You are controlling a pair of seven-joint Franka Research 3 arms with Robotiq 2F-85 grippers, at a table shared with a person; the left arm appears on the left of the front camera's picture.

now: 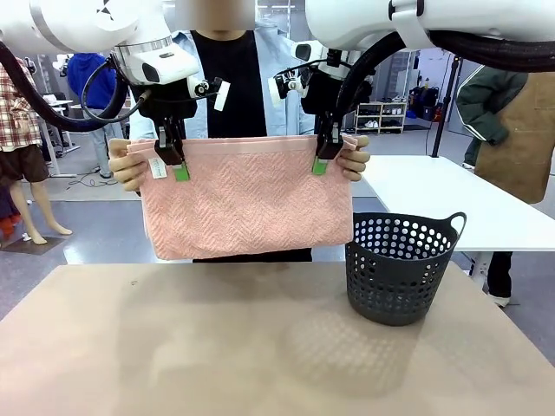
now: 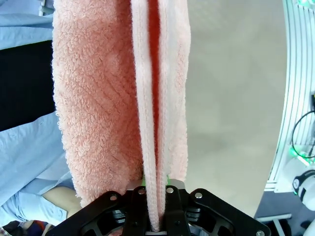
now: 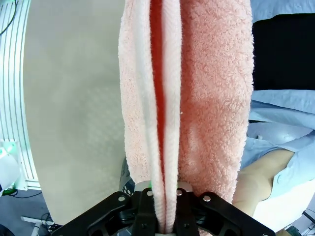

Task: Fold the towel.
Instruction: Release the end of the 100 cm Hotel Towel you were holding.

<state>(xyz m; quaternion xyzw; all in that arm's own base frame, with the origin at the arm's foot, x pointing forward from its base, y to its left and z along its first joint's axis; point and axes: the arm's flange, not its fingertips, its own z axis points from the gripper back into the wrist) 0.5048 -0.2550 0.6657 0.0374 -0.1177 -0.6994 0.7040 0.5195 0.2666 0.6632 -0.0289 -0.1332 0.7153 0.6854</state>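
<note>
Hanging from two jaws, one towel [image 1: 247,199]; one basket [image 1: 399,270].

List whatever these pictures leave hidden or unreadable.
Front view: the towel covers the person's torso and part of their fingers.
Front view: print on the white tag is too small to read.
Front view: the basket wall hides its bottom.
Wrist views: towel folds bury the fingertips of the left hand and right hand.

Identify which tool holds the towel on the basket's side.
The right tool, shut on the towel at the corner nearest the dark basket; the left tool grips the opposite corner.
</note>
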